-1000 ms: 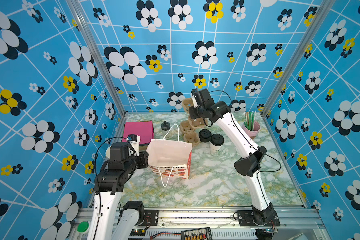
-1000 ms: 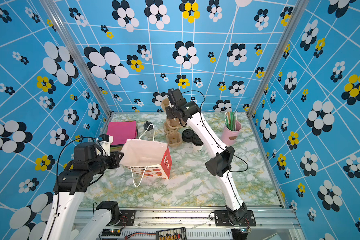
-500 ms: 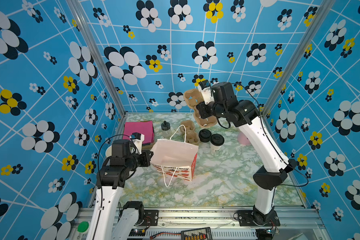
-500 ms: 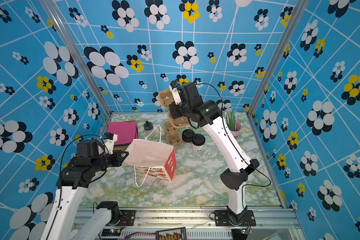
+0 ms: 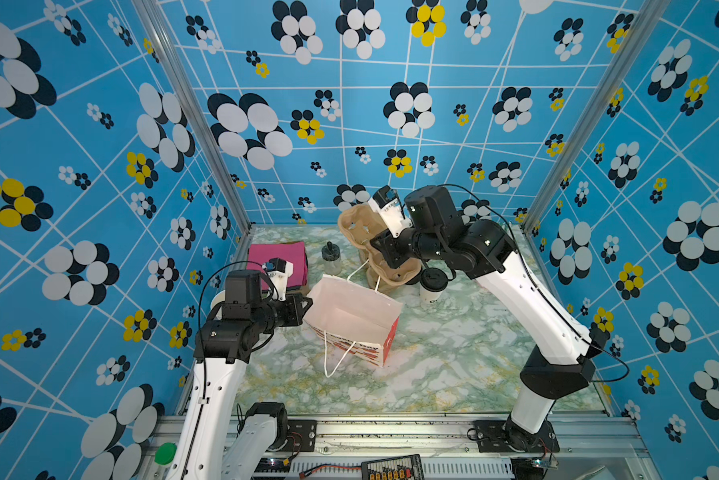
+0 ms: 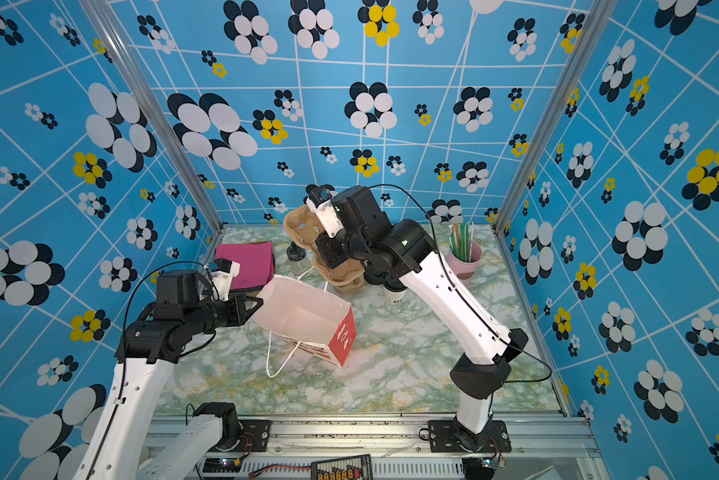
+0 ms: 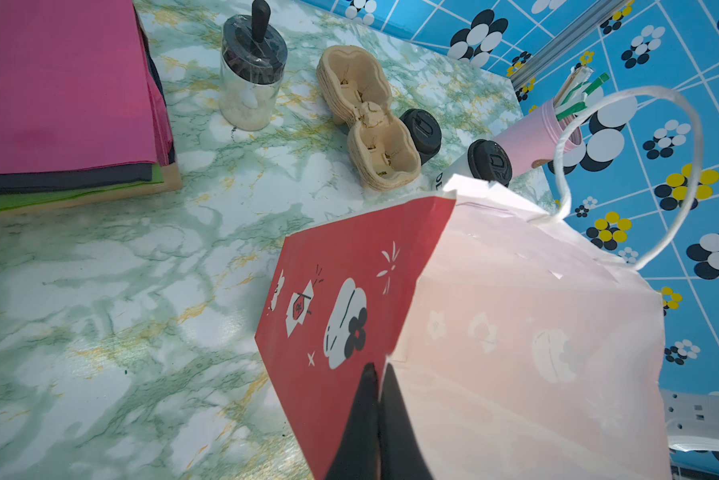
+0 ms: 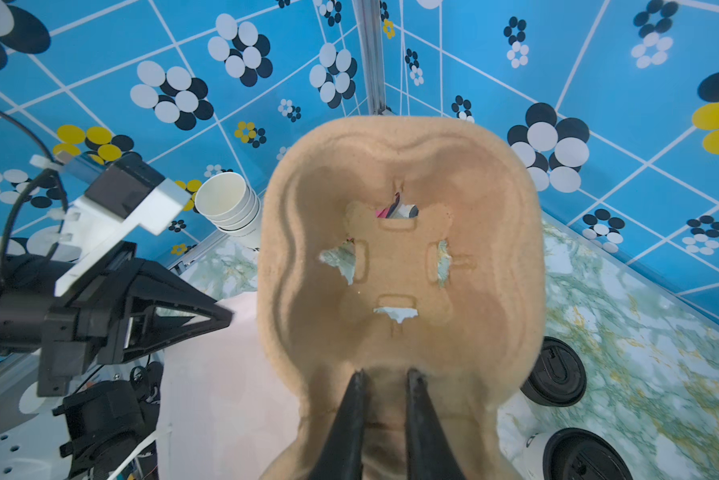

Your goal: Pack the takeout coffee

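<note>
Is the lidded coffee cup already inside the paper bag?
No, the takeout coffee stands upright on the marble table, outside the paper bag.

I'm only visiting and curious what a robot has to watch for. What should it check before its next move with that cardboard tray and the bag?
1. Paper bag mouth open: ok, the left fingers pinch its rim.
2. Cup carrier gripped: ok, the right fingers clamp its middle, raised above the carrier stack.
3. Only one carrier lifted: cannot tell.
4. Takeout coffee upright with its lid on: ok, standing on the table.
5. Coffee seated in the carrier: not ok, not yet done.
</note>
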`<state>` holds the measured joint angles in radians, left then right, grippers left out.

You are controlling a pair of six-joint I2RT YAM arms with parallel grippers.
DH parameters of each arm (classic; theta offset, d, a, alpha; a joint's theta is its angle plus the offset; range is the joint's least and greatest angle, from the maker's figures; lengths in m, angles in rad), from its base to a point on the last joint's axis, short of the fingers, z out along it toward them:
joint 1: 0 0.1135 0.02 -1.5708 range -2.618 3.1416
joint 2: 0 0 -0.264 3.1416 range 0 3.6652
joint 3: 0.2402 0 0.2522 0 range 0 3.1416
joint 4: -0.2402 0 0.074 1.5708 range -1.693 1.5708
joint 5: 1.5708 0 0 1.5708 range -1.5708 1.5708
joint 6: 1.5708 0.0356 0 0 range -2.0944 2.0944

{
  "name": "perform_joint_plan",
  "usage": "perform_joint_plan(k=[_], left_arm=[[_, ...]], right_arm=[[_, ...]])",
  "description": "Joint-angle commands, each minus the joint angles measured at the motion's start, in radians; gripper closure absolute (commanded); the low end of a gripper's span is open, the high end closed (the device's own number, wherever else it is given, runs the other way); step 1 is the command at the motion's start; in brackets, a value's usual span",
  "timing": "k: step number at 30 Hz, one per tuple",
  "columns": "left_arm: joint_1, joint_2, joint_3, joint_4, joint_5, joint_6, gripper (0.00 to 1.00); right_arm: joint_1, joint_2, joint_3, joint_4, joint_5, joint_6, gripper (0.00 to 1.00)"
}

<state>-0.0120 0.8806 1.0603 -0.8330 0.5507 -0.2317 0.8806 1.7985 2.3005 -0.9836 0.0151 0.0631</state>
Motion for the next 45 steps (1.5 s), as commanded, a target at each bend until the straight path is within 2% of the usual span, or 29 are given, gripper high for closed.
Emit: perform_joint_plan(k=[1,10,28,45], left_arm=[[0.007,0.016,0.041,0.0,0.03,-0.015,1.0],[0.007,0.061,0.076,-0.039,0.014,-0.013,1.0],[0.007,0.101,0.106,-0.075,0.006,0.003,1.0],[0.007,0.104,0.096,-0.074,-0.017,0.02,1.0]], right_arm=[[0.035,-0.025,-0.027,0.014,-0.015,-0.004,0.83],[0.113,-0.015,-0.056,0.01,-0.006,-0.003,0.83],[0.18,-0.009,-0.106,0.009,-0.015,-0.008,0.83],[0.184,0.006,-0.249,0.02,-0.048,-0.132,0.83]])
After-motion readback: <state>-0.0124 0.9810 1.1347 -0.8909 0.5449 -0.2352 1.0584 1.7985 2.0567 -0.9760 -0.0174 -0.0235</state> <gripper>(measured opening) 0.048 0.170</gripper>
